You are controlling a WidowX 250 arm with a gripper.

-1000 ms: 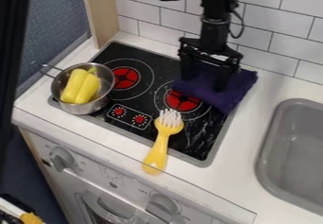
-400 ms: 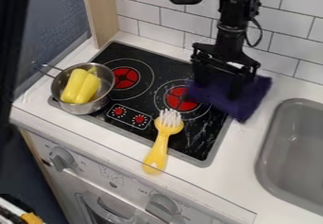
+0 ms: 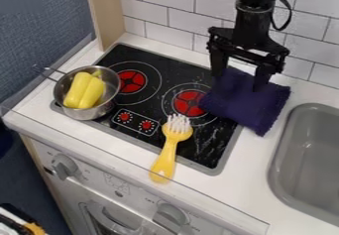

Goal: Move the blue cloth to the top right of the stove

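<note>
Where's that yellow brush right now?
In the camera view, the yellow brush lies across the stovetop's near edge, bristles pointing toward the right-hand red burner.

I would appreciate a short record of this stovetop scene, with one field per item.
Cloth: dark blue, over the stove's upper right corner, partly on the counter
Claw: open, at the cloth's upper part
Saucepan: metal, at the stove's left, holding a yellow toy
Brush: yellow, bristles on the stove, handle over its front edge
Sink: gray, right of the stove

Yellow brush (image 3: pixel 169 149), metal pot (image 3: pixel 86 113), sink (image 3: pixel 308 154).
</note>
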